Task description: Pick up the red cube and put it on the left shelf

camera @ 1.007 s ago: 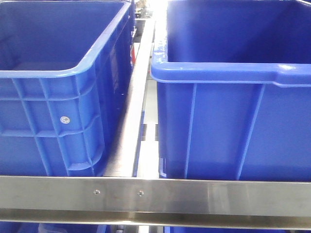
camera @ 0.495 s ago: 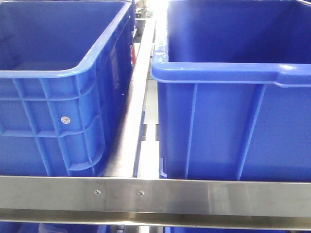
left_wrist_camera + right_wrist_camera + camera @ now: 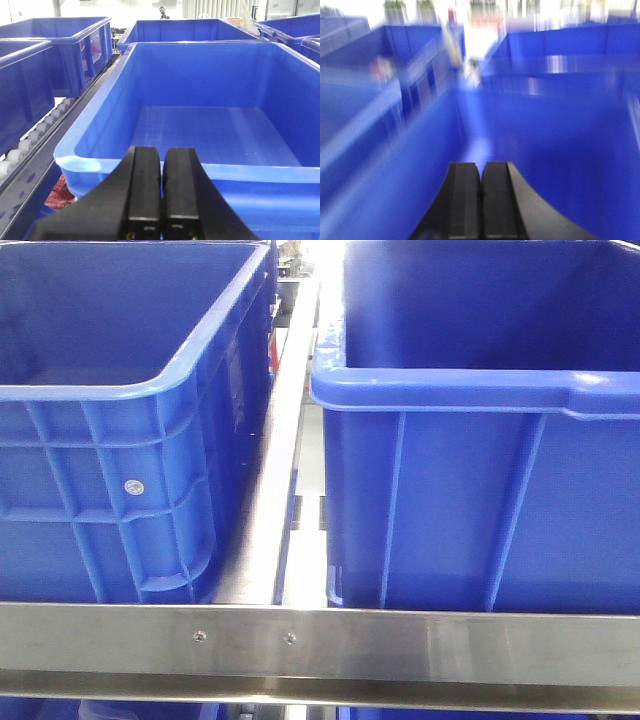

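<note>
Beside the steel rail point(image 3: 300, 640), both blue bins point(image 3: 120, 390) sit unchanged from a second ago. Left gripper point(image 3: 161, 200) is closed and empty above its bin; right gripper point(image 3: 481, 205), closed and empty, swings blurred. Red cube unseen; search continues.

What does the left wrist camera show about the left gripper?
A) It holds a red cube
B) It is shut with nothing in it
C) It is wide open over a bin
B: the left gripper has its fingers pressed together with nothing between them, in front of an empty blue bin.
</note>
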